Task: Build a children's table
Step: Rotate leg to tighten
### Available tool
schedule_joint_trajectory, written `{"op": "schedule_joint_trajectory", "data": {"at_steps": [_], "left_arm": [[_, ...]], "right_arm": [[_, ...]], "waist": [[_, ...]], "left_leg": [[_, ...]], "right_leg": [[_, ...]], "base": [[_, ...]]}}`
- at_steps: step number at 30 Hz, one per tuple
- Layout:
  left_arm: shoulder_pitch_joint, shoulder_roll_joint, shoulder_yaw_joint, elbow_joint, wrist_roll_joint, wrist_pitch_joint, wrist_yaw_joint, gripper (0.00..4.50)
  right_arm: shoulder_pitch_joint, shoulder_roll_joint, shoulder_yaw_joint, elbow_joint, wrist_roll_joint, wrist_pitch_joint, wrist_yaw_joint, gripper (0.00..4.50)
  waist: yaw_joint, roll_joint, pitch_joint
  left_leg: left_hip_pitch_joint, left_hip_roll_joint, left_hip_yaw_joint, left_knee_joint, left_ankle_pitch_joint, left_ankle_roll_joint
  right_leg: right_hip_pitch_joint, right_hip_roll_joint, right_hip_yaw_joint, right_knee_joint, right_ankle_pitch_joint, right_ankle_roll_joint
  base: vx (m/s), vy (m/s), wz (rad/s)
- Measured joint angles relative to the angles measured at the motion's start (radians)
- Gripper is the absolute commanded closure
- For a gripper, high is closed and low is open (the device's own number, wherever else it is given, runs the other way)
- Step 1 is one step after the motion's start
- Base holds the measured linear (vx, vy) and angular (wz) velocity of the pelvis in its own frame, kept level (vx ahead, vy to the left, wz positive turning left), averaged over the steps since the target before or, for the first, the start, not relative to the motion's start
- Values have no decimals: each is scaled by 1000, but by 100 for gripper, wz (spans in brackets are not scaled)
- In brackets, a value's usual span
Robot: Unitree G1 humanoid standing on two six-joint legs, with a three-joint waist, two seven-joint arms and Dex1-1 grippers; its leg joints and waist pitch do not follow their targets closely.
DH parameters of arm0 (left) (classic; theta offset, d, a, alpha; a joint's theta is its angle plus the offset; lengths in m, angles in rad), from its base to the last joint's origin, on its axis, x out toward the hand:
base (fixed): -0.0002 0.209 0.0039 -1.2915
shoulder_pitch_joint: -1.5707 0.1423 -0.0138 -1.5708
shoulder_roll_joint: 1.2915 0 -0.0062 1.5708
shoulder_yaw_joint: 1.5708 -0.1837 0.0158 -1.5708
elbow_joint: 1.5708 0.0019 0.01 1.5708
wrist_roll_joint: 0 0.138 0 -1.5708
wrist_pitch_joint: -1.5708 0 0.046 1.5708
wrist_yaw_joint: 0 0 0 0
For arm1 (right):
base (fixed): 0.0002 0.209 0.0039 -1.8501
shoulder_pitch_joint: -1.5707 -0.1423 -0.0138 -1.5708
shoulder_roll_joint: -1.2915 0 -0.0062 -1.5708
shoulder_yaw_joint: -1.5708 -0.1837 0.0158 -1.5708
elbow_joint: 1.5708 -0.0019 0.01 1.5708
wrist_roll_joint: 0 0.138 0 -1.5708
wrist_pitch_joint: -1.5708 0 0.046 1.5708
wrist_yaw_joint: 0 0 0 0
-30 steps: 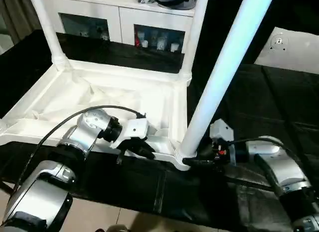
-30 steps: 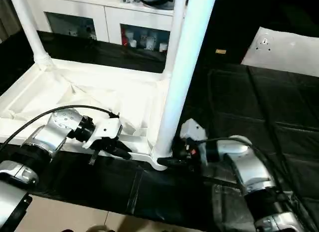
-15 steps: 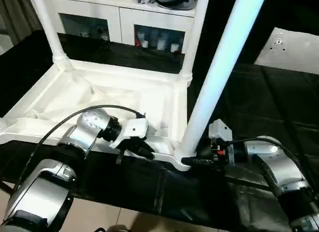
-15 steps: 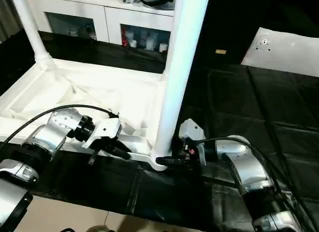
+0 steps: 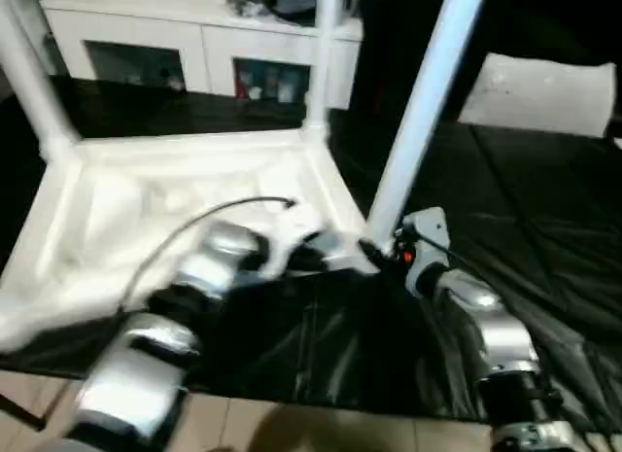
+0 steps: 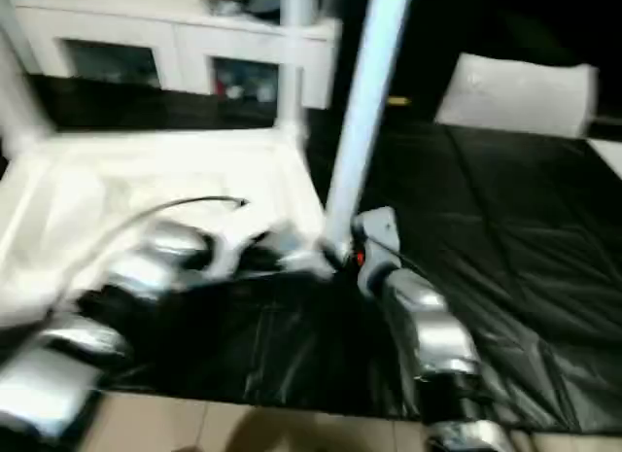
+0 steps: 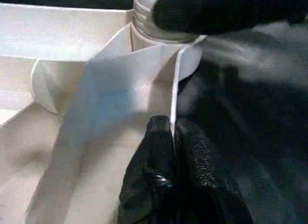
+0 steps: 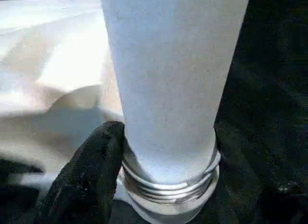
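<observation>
The children's table lies upside down: its white tabletop (image 5: 146, 194) shows its underside on the black cloth. Two white legs (image 5: 29, 83) (image 5: 326, 53) stand in the far corner sockets. A third leg (image 5: 418, 121) rises, leaning right, from the near right corner socket (image 8: 168, 200). My right gripper (image 5: 381, 250) is closed around this leg's base, and one black finger (image 8: 91, 176) presses against it. My left gripper (image 7: 168, 147) is shut on the thin wall of the tabletop's rim (image 7: 175, 89) just beside that socket.
A black cloth (image 5: 544, 219) covers the work surface. A flat white sheet (image 5: 544, 92) lies at the far right. A white cabinet with glass doors (image 5: 194, 44) stands behind the tabletop. Pale floor (image 5: 292, 423) shows along the near edge.
The head camera has swung, so the whole picture has shifted and blurred. The near right leg now stands a little steeper. Both grippers keep their holds.
</observation>
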Motion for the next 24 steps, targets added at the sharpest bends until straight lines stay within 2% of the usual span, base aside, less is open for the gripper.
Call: {"op": "schedule_joint_trajectory", "data": {"at_steps": [2, 4, 6, 11, 16, 19, 24], "left_arm": [[0, -13, 0, -12, 6, 13, 27, 450], [0, -16, 1, -38, 17, 28, 41, 450], [3, -16, -6, -59, 29, 42, 46, 450], [11, -7, -16, -78, 41, 48, 59, 450], [42, 66, -27, -125, 37, -12, -7, 450], [56, 115, -36, -134, 31, -77, -79, 450], [75, 193, -49, -141, 4, -168, -224, 450]], "right_arm": [[-16, 17, -10, 11, -7, -1, -43, 183], [-30, 45, -27, 17, -14, -9, -85, 183], [-33, 67, -41, 22, -15, -23, -112, 128], [-15, 85, -42, 6, -16, -43, -111, 76], [79, 52, 25, -74, 6, -64, 23, 27], [110, -13, 51, -117, 16, -75, 107, 5], [146, -136, 65, -211, 61, -89, 303, 1]], "waist": [[-2, 0, -2], [-4, -3, -3], [-8, -3, -3], [-19, -3, -2], [-47, -5, 0], [-44, -5, 0], [-27, -5, 1]], "left_leg": [[-1, 0, 2, -6, 12, 1], [-13, 1, 2, -6, 15, 6], [-18, 1, 3, -5, 15, 9], [-18, 2, 5, -4, 11, 6], [-20, 8, 6, -4, 11, 6], [-21, 10, 6, -5, 13, 8], [-25, 12, 6, -5, 15, 11]], "right_leg": [[-4, 2, 1, -2, 7, -5], [-15, 3, 2, -2, 12, -13], [-18, 3, 2, -2, 13, -13], [-17, 3, 2, -8, 18, -14], [-18, 9, 2, -19, 26, -14], [-22, 12, 3, -20, 26, -15], [-27, 14, 3, -18, 25, -16]], "base": [[0, 0, 0], [0, 0, 0], [0, 0, 0], [0, 0, 0], [0, 0, 0], [0, 0, 0], [0, 0, 0]]}}
